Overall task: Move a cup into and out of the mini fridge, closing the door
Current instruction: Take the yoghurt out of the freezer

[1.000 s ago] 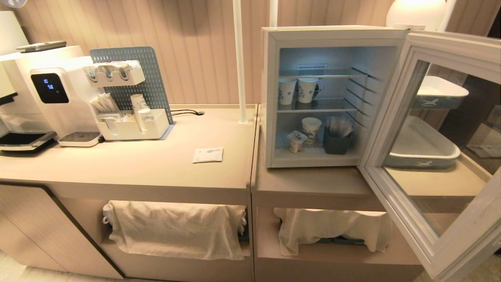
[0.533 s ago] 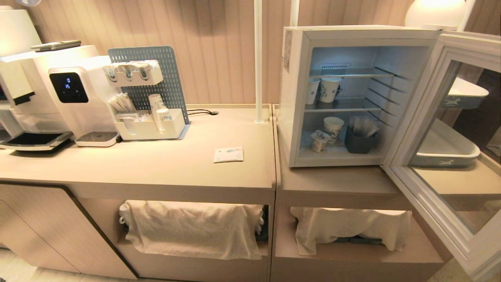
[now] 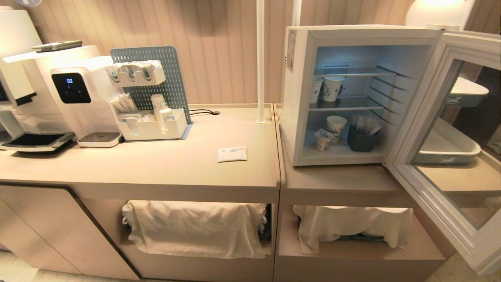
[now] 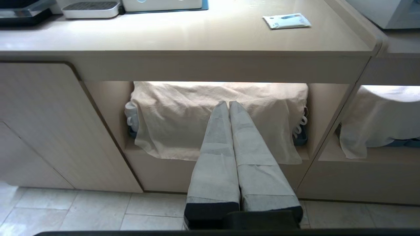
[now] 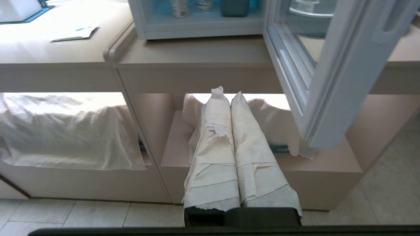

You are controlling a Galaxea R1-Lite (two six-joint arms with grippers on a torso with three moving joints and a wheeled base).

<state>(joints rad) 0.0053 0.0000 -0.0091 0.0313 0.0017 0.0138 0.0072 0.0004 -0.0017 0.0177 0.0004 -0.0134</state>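
Observation:
The mini fridge [image 3: 291,102] stands on the right counter, lit inside, with its door [image 3: 438,211] swung wide open to the right. The cup [image 3: 323,140], a small white tub with a foil top, sits on the fridge floor near the front left. Neither gripper shows in the head view. My left gripper [image 4: 228,103] hangs low before the counter's cloth-covered shelf, shut and empty. My right gripper [image 5: 228,93] is also shut and empty, below the fridge [image 5: 197,29] and beside the open door [image 5: 331,82]. The cup [image 5: 178,8] shows at that view's edge.
Paper cups [image 3: 332,88] stand on the fridge shelf, with another [image 3: 336,124] and a dark holder [image 3: 362,141] below. On the left counter are a coffee machine [image 3: 70,98], an organiser [image 3: 150,125] and a flat packet [image 3: 232,154]. A white pole [image 3: 260,58] rises beside the fridge. Trays [image 3: 446,149] lie behind the door.
The whole head picture has slid to the right, so the camera has moved. Nothing on the counter or in the fridge has shifted, and the door stands as wide as before.

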